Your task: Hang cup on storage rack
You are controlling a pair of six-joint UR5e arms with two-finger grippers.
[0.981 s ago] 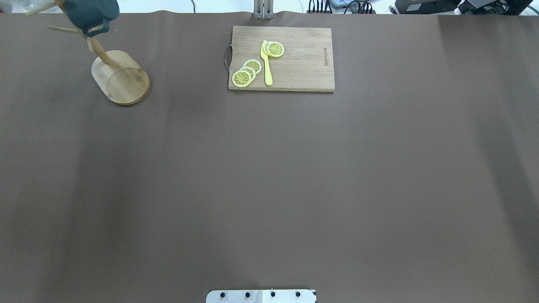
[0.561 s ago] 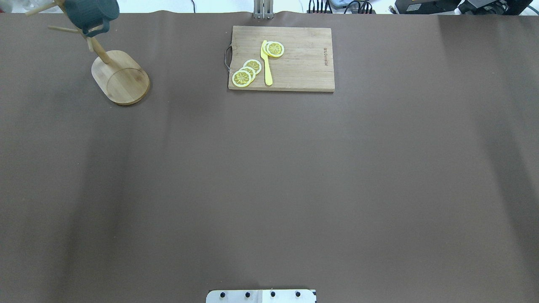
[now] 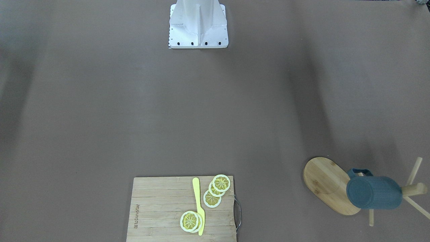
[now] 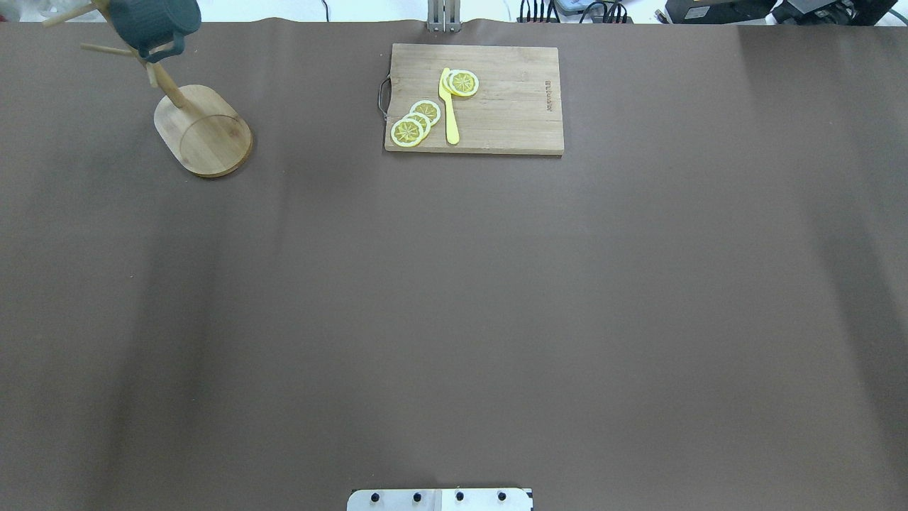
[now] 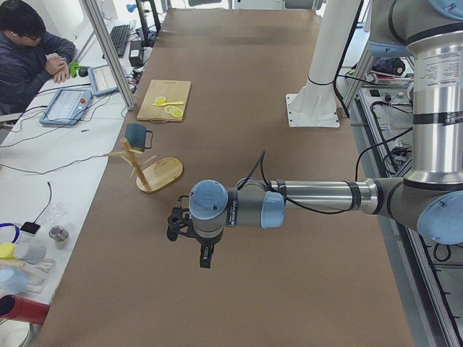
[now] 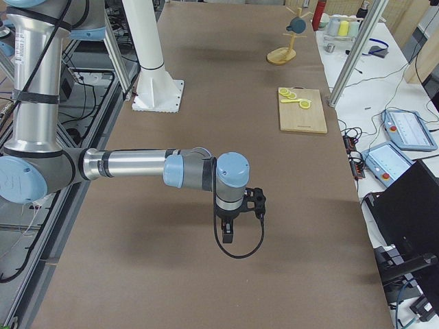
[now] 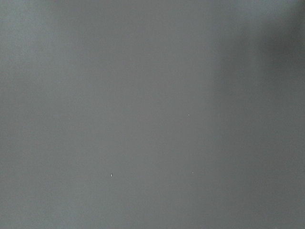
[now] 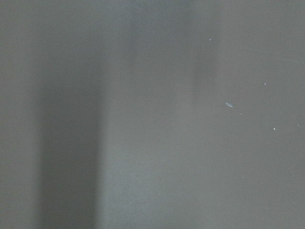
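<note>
The dark blue-grey cup (image 4: pixel 150 21) hangs by its handle on a peg of the bamboo storage rack (image 4: pixel 206 133) at the table's far left corner. It also shows in the front-facing view, the cup (image 3: pixel 374 192) lying sideways over the rack's oval base (image 3: pixel 322 179), and in the left view (image 5: pixel 135 134). No gripper touches it. My left gripper (image 5: pixel 205 254) hangs over bare table well away from the rack, seen only from the side. My right gripper (image 6: pixel 228 234) is likewise over bare table. I cannot tell whether either is open or shut. Both wrist views show only table surface.
A rectangular bamboo cutting board (image 4: pixel 511 106) with lemon slices (image 4: pixel 415 122) and a yellow knife (image 4: pixel 449 106) lies at the far middle of the table. The robot's white base (image 3: pixel 198 25) stands at the near edge. An operator (image 5: pixel 29 50) sits beyond the table's far side.
</note>
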